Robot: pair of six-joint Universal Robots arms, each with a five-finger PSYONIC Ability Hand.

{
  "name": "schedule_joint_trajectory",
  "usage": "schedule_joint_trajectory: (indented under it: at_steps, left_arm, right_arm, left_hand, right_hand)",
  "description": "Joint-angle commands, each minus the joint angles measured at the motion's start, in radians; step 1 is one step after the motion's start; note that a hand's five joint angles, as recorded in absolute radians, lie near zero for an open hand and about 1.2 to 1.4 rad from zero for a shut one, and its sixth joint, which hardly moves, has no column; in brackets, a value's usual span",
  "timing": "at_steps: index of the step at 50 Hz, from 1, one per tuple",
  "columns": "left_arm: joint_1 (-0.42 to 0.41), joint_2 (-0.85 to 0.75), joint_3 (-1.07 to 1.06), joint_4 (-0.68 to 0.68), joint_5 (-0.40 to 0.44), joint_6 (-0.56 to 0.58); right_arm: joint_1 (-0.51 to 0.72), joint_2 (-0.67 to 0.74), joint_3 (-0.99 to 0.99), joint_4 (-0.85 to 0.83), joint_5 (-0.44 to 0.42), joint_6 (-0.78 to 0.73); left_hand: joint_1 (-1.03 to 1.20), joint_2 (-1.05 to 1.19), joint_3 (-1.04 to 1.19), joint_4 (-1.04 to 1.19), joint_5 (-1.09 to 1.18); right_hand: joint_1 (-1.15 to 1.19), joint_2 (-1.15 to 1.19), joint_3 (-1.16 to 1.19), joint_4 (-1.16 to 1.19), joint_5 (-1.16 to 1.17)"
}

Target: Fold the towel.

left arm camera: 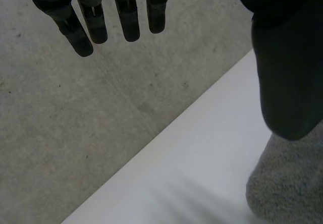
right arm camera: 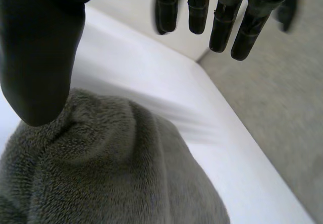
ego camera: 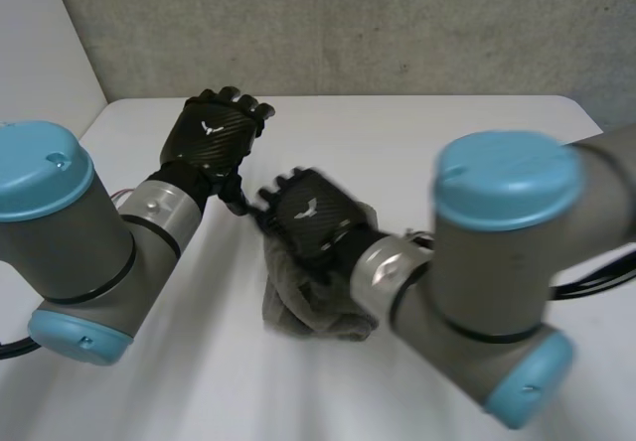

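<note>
- Partly hidden, the grey towel lies bunched in a heap on the white surface. The right arm covers part of it, but its left and lower edges can be made out.
- Its pile looks thick and fuzzy, humped with soft creases.
- The right hand hovers over the heap, fingers straight, gripping nothing; whether its thumb touches the cloth is unclear.
- The left hand is raised near it, fingers relaxed and empty.
</note>
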Motion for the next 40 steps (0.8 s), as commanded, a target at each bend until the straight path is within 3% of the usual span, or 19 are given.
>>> schedule_joint_trajectory:
  at_steps: [1,9,15,23,33,40]
  left_arm:
    - [-0.024,-0.04,0.03,-0.001,0.001,-0.087]
    - [-0.06,-0.154,0.052,-0.065,0.006,-0.172]
    - [-0.087,-0.249,0.05,-0.096,0.006,-0.175]
    - [-0.09,-0.295,0.039,-0.098,0.003,-0.167]
    - [-0.088,-0.243,0.041,-0.139,0.003,-0.167]
    - [-0.084,-0.126,0.067,-0.161,0.005,-0.167]
  right_arm:
    - [-0.13,-0.125,0.138,-0.001,-0.014,0.239]
    - [-0.2,-0.069,0.163,-0.005,-0.014,0.27]
    - [-0.198,0.082,0.132,-0.007,-0.003,0.271]
    - [-0.203,0.134,0.123,-0.056,0.001,0.282]
    - [-0.2,0.14,0.098,-0.06,0.014,0.296]
    - [-0.204,0.021,0.075,-0.06,0.034,0.333]
  left_hand:
    - [-0.046,-0.04,-0.036,-0.038,-0.21]
    - [-0.031,-0.025,-0.021,-0.023,-0.195]
    - [-0.031,-0.025,-0.021,-0.023,-0.195]
    - [-0.028,-0.022,-0.018,-0.021,-0.192]
    - [-0.034,-0.028,-0.024,-0.026,-0.198]
    - [-0.043,-0.037,-0.033,-0.035,-0.207]
  right_hand:
    - [-0.054,-0.058,-0.056,-0.071,-0.052]
    - [-0.054,-0.058,-0.056,-0.071,-0.052]
    - [-0.054,-0.058,-0.056,-0.071,-0.052]
    - [-0.054,-0.058,-0.056,-0.071,-0.052]
    - [-0.054,-0.058,-0.056,-0.071,-0.052]
    - [-0.054,-0.058,-0.056,-0.071,-0.052]
